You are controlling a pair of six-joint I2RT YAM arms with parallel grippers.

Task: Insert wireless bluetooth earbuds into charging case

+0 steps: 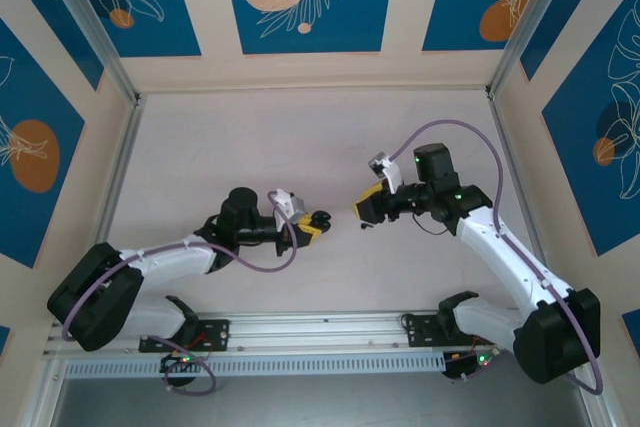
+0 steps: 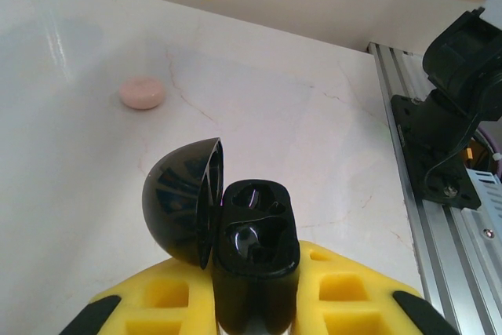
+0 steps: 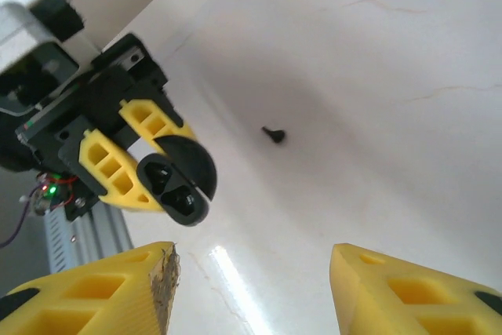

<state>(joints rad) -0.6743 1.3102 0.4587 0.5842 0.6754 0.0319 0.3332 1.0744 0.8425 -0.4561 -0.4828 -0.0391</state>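
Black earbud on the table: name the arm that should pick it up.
Right, most likely. The right gripper hangs open and empty, with the black earbud lying on the table just ahead of it. The left gripper is shut on the open black charging case, so it is occupied.
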